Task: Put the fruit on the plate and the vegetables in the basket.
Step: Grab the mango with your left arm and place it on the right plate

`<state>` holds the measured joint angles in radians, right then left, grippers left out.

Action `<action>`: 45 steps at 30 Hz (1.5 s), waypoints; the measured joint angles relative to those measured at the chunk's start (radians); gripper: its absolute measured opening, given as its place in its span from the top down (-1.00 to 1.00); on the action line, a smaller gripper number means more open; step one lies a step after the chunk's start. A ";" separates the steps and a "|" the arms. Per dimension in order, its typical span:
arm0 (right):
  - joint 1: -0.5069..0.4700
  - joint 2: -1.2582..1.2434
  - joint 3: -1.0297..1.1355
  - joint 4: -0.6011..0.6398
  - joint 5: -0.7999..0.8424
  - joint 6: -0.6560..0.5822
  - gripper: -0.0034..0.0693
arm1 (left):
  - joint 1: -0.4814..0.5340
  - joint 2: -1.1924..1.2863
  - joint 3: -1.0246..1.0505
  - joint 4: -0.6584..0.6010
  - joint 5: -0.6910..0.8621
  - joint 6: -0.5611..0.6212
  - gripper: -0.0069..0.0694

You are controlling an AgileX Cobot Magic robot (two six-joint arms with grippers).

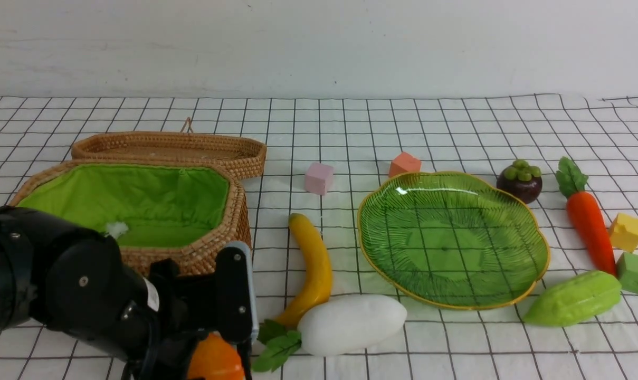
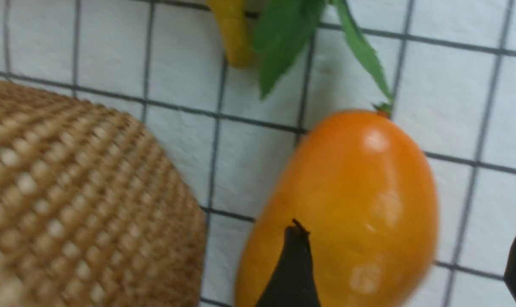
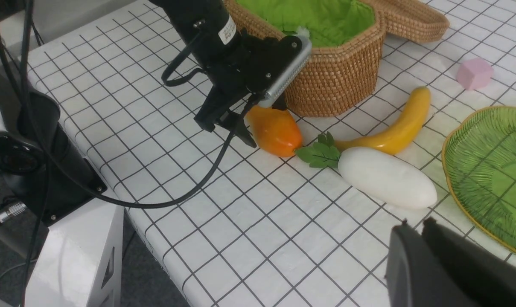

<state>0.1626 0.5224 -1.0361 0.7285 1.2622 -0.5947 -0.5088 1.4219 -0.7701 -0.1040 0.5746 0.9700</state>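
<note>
- Working on the first fruit: holding the left fingers (image 2: 292, 273) spread wide on either side of the mango (image 3: 275, 130), at the bottom left of the front view, gripping nothing yet.
- Finding the mango lying on the desk (image 1: 324, 132), just beside the basket (image 1: 192, 258) wall, stalk end near the leaves of the radish (image 1: 350, 322).
- Judging the next move: lowering a little, centring across the plump middle, then closing gently. Squeezing a smooth, rounded toy near one end is risking a squirt-out.
- Keeping the finger on the basket side clear of the wicker while closing, there being little room there.
- Lifting straight up before travelling, avoiding dragging the radish leaves or nudging the banana (image 1: 313, 269), both lying close by, just right of the mango in the front view.
- Carrying rightward over banana and radish to the plate (image 1: 544, 253), sitting right of centre with nothing in it, and letting go low over its middle to stop rolling off the shallow rim.
- Keeping the right fingers (image 3: 407, 256) pressed together with nothing between them, parked at the lower right of the right wrist view, near the plate's edge; watching for a clash there on arrival.
- Leaving for later: mangosteen (image 1: 519, 182), carrot (image 1: 588, 227) and gourd (image 1: 572, 298), grouped at the right of the front view.
</note>
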 joint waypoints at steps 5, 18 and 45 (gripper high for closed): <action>0.000 0.000 0.000 0.000 0.000 0.000 0.74 | 0.000 0.063 0.000 -0.004 -0.037 0.007 -0.75; 0.000 0.000 0.000 0.000 0.000 0.000 0.72 | 0.000 0.145 -0.001 0.063 0.038 0.002 -0.58; 0.000 0.000 0.000 -0.278 -0.136 0.387 0.66 | -0.219 0.639 -0.938 -0.208 -0.081 -0.448 -0.58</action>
<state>0.1626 0.5224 -1.0361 0.4504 1.1263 -0.2074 -0.7281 2.0611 -1.7085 -0.3118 0.4934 0.5216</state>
